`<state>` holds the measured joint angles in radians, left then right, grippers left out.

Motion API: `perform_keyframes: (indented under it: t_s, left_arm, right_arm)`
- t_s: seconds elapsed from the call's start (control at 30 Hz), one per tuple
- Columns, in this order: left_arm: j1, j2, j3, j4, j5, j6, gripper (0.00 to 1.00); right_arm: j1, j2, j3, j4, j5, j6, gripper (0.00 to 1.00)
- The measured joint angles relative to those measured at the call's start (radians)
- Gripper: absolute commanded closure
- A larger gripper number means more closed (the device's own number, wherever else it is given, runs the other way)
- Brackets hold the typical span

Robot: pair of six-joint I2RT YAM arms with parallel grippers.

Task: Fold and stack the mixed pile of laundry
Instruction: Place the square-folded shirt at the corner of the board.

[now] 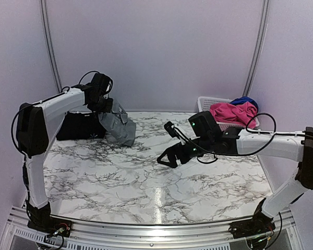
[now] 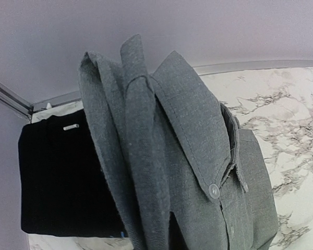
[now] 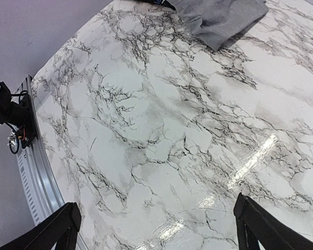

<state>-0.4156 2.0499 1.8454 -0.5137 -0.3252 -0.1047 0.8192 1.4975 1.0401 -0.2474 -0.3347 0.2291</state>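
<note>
The worktop (image 1: 146, 177) was a glossy white marble pattern with dark veins and a streak of glare near its middle. A ribbed metal rail (image 1: 146, 232) ran along its near edge. Pale lilac walls closed it in on three sides, with thin metal strips running up them.

The left gripper (image 1: 105, 107) was at the far left corner, pressed together on the grey garment (image 1: 117, 125). Its fingers were buried in the cloth in the top view and did not show in the left wrist view, which the hanging grey garment (image 2: 182, 156) filled with folds and a buttoned flap. The garment's lower end lay on the worktop, just beside the folded black cloth (image 1: 79, 127). Whether the two overlapped was hard to tell.

The right gripper (image 1: 168, 158) hung low over the bare middle of the worktop, its fingers (image 3: 60, 229) spread wide and holding nothing.

At the far right stood a white lattice basket (image 1: 206, 101), partly hidden behind the right arm. It held a bright pink piece (image 1: 230, 112) with a dark blue piece (image 1: 245, 100) behind it, mostly covered.
</note>
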Motion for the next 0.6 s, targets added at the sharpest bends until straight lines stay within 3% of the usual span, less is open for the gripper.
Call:
perform_keyframes:
  t_s: [0.3,0.6]
  left_arm:
    - [0.076,0.021,0.114,-0.023,0.01,0.136,1.0]
    - [0.092,0.021,0.152,-0.032,0.047,0.173,1.0]
  right_arm:
    - [-0.001,0.009,0.0,0.004,0.003,0.003,0.02]
    - [-0.015,0.043,0.001,0.032,0.002,0.007,0.01]
